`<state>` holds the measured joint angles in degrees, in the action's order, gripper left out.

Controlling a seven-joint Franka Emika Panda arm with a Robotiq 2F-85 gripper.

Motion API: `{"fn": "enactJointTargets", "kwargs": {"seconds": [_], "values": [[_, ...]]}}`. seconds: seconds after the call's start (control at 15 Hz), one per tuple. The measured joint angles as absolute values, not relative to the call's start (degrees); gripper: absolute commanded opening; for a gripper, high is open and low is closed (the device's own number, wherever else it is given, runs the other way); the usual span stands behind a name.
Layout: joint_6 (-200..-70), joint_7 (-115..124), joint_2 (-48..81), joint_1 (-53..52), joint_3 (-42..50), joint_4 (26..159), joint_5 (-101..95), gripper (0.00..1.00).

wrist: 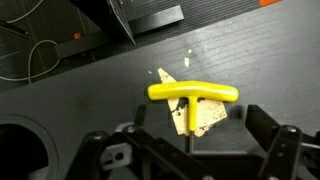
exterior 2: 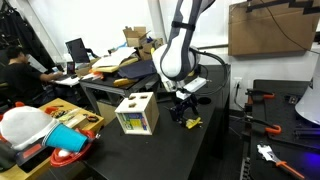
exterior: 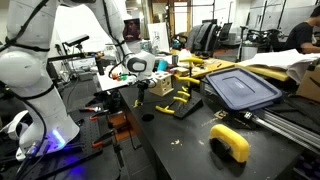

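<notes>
Wrist view: one yellow T-handle (wrist: 193, 93), one tan scrap (wrist: 207, 120), jaws wide apart.

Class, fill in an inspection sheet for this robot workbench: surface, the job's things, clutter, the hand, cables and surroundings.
Surface: dark tabletop, with things spread across it.
Job's things: yellow T-shaped piece lying on the table over a pale flat scrap, not gripped.
Clutter: wooden box with cut-out holes, dark blue lid, yellow curved block, light blue cup, red-handled tools.
Grippers: the hand is open, above the T-shaped piece, holding nothing.
Cables: thin pale cable looping at the left edge of the wrist view.
Surroundings: person seated at a desk, cardboard boxes behind.
</notes>
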<state>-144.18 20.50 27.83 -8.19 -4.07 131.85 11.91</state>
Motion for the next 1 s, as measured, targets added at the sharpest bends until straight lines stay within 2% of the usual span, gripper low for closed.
{"fn": "enactJointTargets", "kwargs": {"seconds": [0.53,0.67,1.0], "values": [[-144.2,20.4,29.3,-8.1,-3.1,130.7,11.9,1.0],[-144.2,20.4,29.4,-8.1,-3.4,130.5,11.9,0.74],[-144.2,20.3,29.2,-8.1,-3.9,129.6,11.9,0.37]]}}
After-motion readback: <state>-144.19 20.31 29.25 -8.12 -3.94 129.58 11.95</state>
